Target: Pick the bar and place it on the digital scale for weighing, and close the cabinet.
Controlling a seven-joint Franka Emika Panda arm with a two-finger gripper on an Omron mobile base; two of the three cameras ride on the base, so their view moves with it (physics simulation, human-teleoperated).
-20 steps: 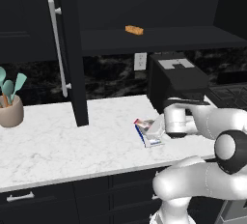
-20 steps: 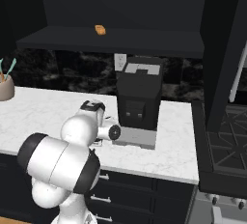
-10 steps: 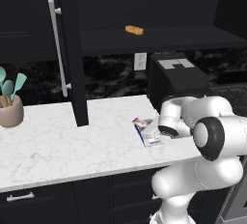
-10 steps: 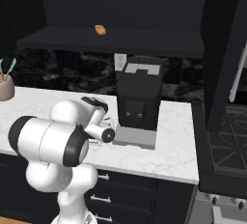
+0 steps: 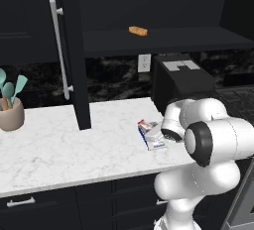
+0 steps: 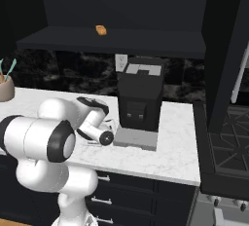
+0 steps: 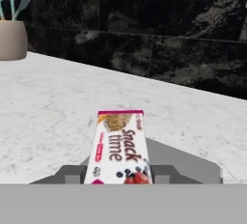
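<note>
Robot hand [image 7: 118, 182] closed around the snack bar [image 7: 119, 147]; digital scale [image 5: 154, 138] directly beneath it on the marble bench [image 5: 59, 140]

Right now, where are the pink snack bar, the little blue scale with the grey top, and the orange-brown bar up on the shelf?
pink-wrapped snack bar [image 7: 117, 147]: hand view, middle of the wrapper.
blue scale with grey top plate [image 5: 155, 143]: left base view, front blue edge.
orange-brown bar [image 5: 138, 30]: left base view, its middle, on the dark shelf.
</note>
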